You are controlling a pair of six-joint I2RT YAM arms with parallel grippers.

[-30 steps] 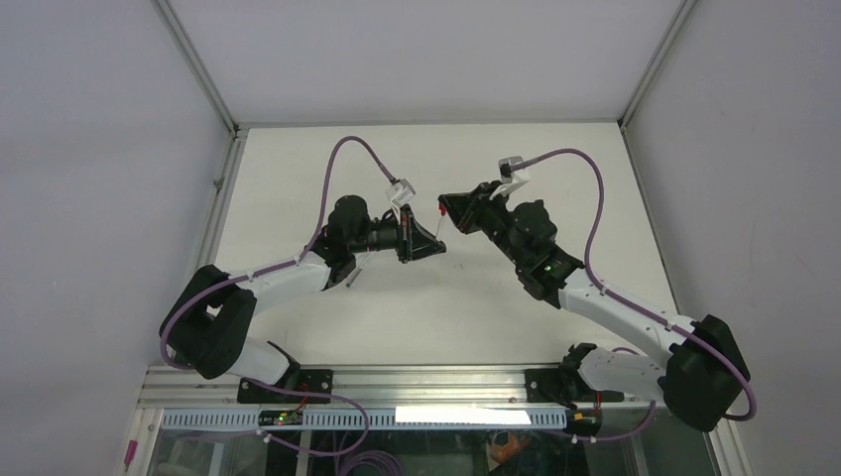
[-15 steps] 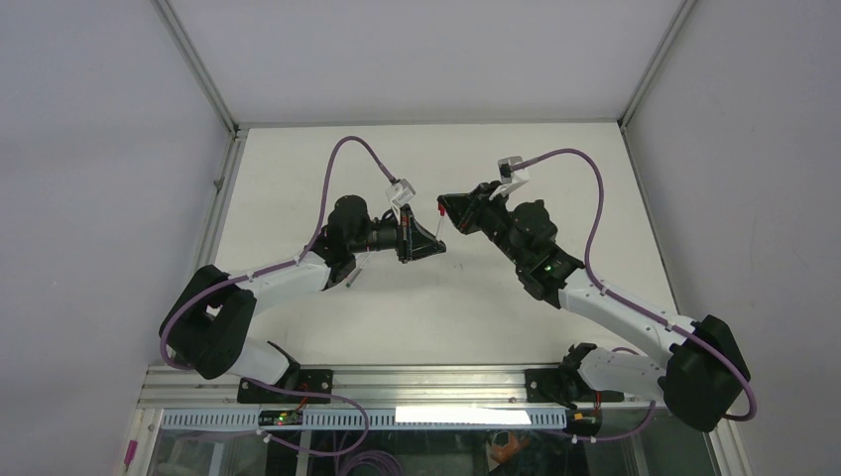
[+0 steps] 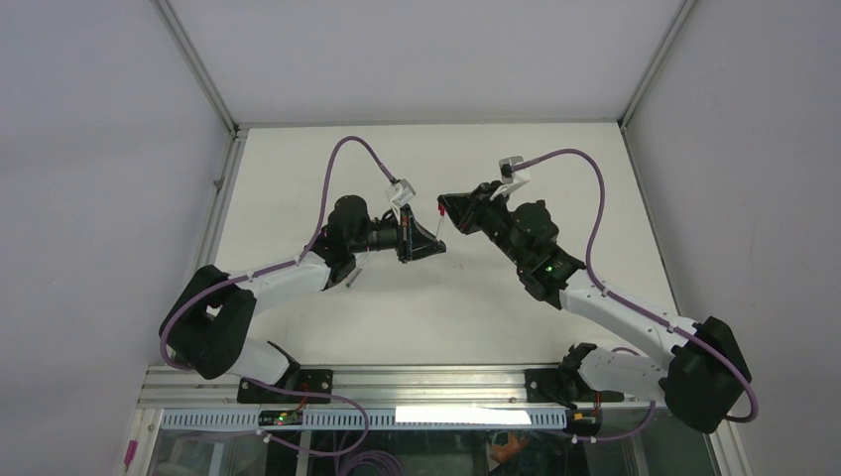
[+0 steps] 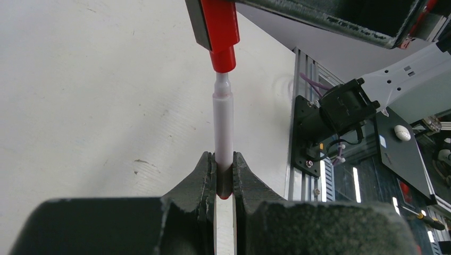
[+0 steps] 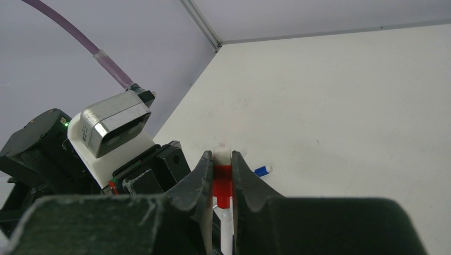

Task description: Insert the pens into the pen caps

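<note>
My left gripper (image 4: 224,175) is shut on the lower end of a white/grey pen (image 4: 223,127), which stands straight out from the jaws. My right gripper (image 5: 222,164) is shut on a red pen cap (image 5: 222,183) with a whitish end. The pen's narrow tip meets the open mouth of the red cap (image 4: 220,37). In the top view the two grippers face each other above the table's middle, with the cap (image 3: 438,210) between them. The pen (image 5: 226,228) shows just below the cap in the right wrist view.
A blue cap (image 5: 262,170) lies on the white table (image 5: 345,106) beyond my right gripper. A thin pen (image 3: 355,272) lies on the table beside the left forearm. The left wrist camera housing (image 5: 114,125) is close to my right gripper. Other pens and caps are hidden.
</note>
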